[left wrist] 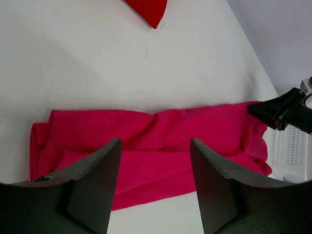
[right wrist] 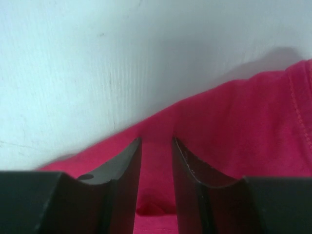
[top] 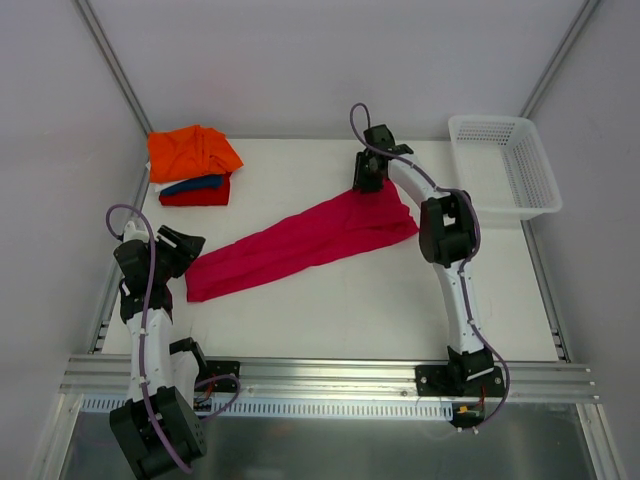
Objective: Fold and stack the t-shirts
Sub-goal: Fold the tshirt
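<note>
A large magenta-pink t-shirt (top: 300,240) lies as a long bunched strip running diagonally across the table. My right gripper (top: 365,185) is at its far right end, jaws part open over the pink cloth (right wrist: 156,195). My left gripper (top: 190,247) is open and empty just short of the strip's near left end (left wrist: 146,161). Folded orange (top: 192,152), dark blue (top: 195,184) and red (top: 195,197) t-shirts are stacked at the far left. A red corner (left wrist: 148,9) shows in the left wrist view.
A white mesh basket (top: 505,165) stands at the far right edge; it also shows in the left wrist view (left wrist: 292,151). Grey walls enclose the table on three sides. A metal rail (top: 320,375) runs along the near edge.
</note>
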